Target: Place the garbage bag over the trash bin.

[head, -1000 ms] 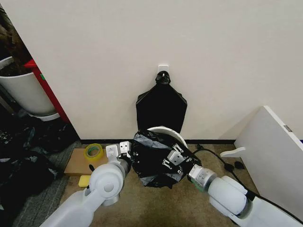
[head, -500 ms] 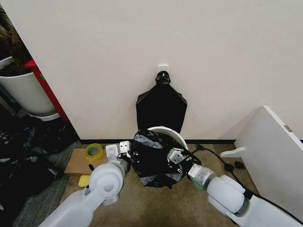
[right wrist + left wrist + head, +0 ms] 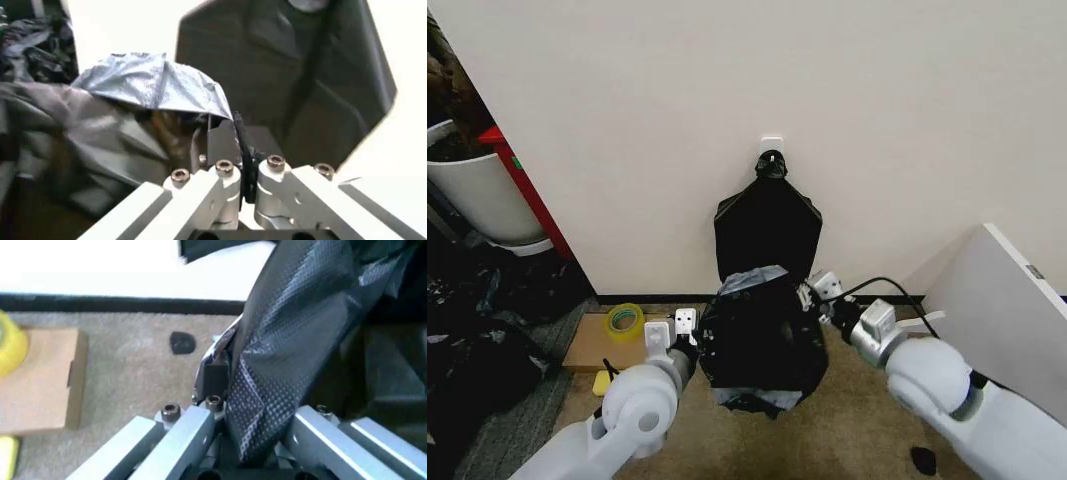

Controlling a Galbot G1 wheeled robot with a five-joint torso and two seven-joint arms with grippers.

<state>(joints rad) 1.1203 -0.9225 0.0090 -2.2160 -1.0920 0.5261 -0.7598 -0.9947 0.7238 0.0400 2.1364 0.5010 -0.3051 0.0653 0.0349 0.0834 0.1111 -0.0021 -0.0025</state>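
Observation:
The garbage bag [image 3: 762, 335] is a crinkled black sheet standing as a tall mound on the carpet in front of the wall. The trash bin is hidden under it. My left gripper [image 3: 689, 330] sits at the bag's left side, shut on a fold of the film [image 3: 300, 330] that runs between its fingers [image 3: 190, 427]. My right gripper [image 3: 817, 292] is at the bag's upper right, near the wall. It is shut, with a thin edge of the bag [image 3: 133, 100] pinched between its fingers [image 3: 223, 185].
A flat black bundle [image 3: 768, 225] hangs from a wall hook just behind the bag. A cardboard box [image 3: 592, 345] with a yellow tape roll [image 3: 625, 321] lies left. A white planter [image 3: 477, 195] and dark bags [image 3: 467, 340] stand far left, a white panel [image 3: 997, 310] right.
My right gripper has swung from the bag's front up to its far right side, drawing the film upward. The white rim seen earlier is now covered. The left gripper shifted slightly sideways.

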